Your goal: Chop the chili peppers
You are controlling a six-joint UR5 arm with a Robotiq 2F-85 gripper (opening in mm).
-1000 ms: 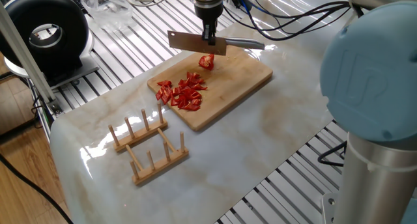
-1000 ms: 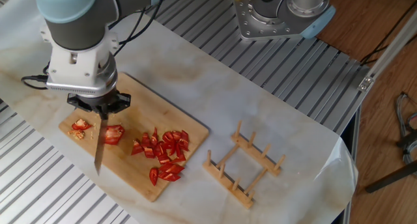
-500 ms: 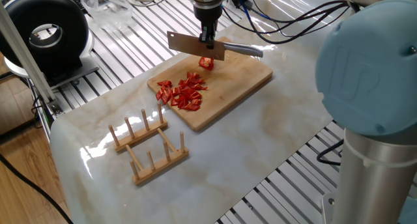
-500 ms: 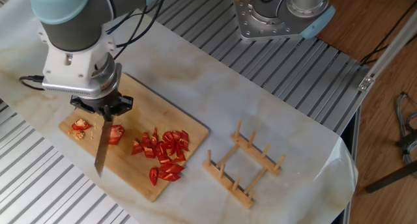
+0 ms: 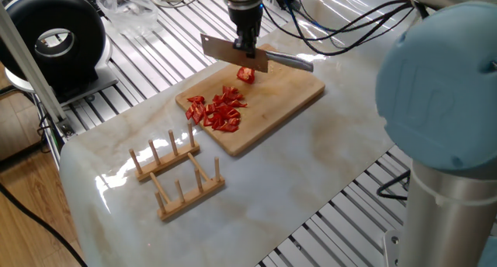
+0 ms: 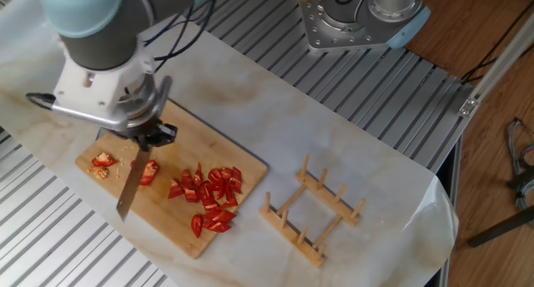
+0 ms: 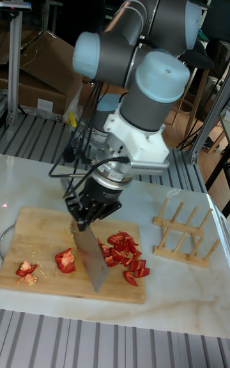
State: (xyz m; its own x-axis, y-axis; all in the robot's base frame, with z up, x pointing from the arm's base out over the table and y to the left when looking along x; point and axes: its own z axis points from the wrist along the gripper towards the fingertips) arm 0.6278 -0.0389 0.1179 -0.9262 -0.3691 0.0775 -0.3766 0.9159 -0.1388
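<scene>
Gripper (image 7: pixel 89 213) clamped on knife (image 7: pixel 89 254), blade tilted over larger chili peppers (image 6: pixel 209 195) piece on cutting board (image 6: pixel 225 149); chopped bits piled beside.

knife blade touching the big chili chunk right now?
No. In two views the knife overlaps or borders the chili chunk; the tall fixed view shows a gap.

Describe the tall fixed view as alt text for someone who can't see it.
A robot arm's gripper holds a knife blade-down over a wooden cutting board, beside a larger red chili piece. Chopped chili bits lie right of the blade; a wooden rack stands farther right.
</scene>
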